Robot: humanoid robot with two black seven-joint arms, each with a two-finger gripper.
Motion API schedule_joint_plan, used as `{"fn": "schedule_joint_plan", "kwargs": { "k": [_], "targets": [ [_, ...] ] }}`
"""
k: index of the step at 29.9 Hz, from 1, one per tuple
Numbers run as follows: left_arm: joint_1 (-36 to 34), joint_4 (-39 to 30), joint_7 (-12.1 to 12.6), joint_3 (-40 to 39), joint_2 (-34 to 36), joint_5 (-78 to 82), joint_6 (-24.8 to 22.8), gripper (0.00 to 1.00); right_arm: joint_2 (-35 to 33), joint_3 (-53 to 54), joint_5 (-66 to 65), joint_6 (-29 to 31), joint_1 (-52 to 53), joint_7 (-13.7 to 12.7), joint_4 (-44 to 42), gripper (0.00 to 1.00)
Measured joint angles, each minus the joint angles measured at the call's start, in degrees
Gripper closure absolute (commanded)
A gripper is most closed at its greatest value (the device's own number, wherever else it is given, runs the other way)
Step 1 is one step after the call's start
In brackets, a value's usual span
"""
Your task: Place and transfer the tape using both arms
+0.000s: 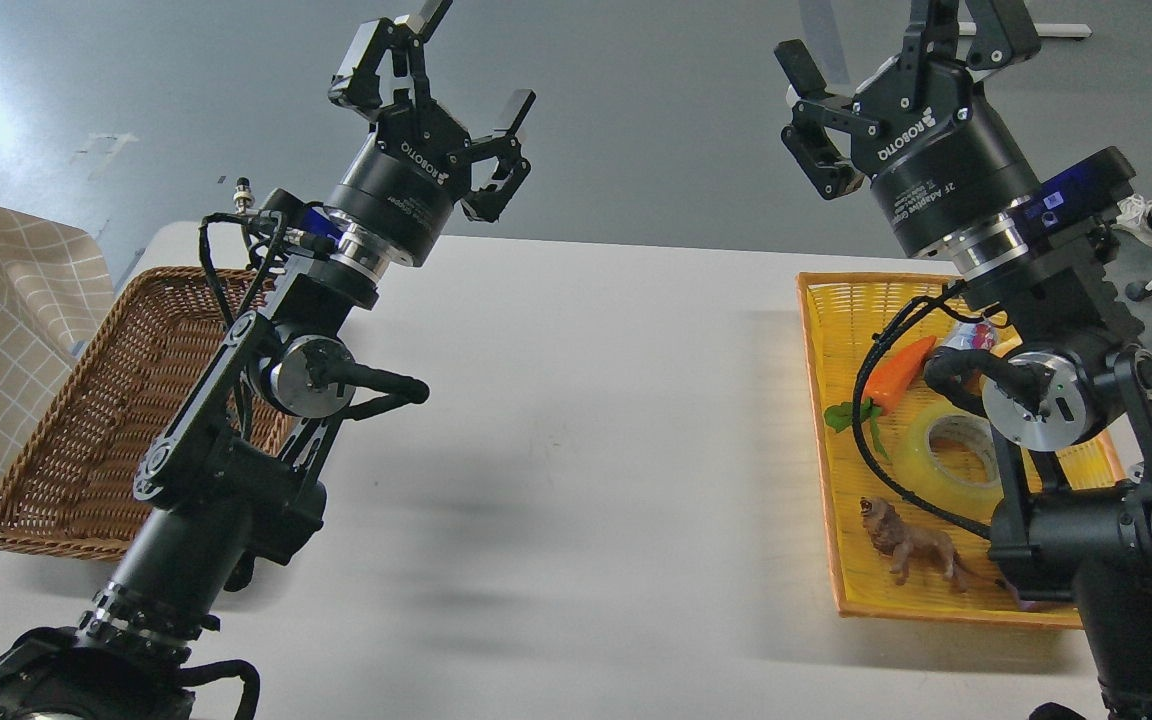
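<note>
In the yellow tray point(826, 400) at right: tape point(951, 448) lying flat, between toy carrot point(898, 375) and toy lion point(911, 545). High above the table point(586, 420), left gripper point(446, 75) and right gripper point(886, 75), both spread wide, grasping nothing.

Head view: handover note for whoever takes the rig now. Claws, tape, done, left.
Left claw: open, empty, raised above the table's far edge.
Right claw: open, empty, raised above the yellow tray.
Tape: lies flat in the yellow tray, between the toy carrot and the toy lion, partly behind the right arm.
Wicker basket: at the table's left side.
Done: nothing visible; the tape is not picked up.
Left: grasp, hand over, place.
</note>
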Motion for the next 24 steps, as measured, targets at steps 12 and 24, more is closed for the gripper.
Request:
{"fn": "schedule_joint_plan", "kwargs": {
  "k": [12,24],
  "targets": [
    [0.02,0.0,0.0,0.04,0.51,0.05,-0.21,0.02,0.0,-0.07,-1.57,-0.27,-0.4,-0.11,0.19,0.0],
    [0.24,0.0,0.0,0.08,0.48,0.14,-0.03,0.02,-3.94,0.11,-5.9,-0.4,-0.66,-0.5,1.66,0.0]
  ]
}}
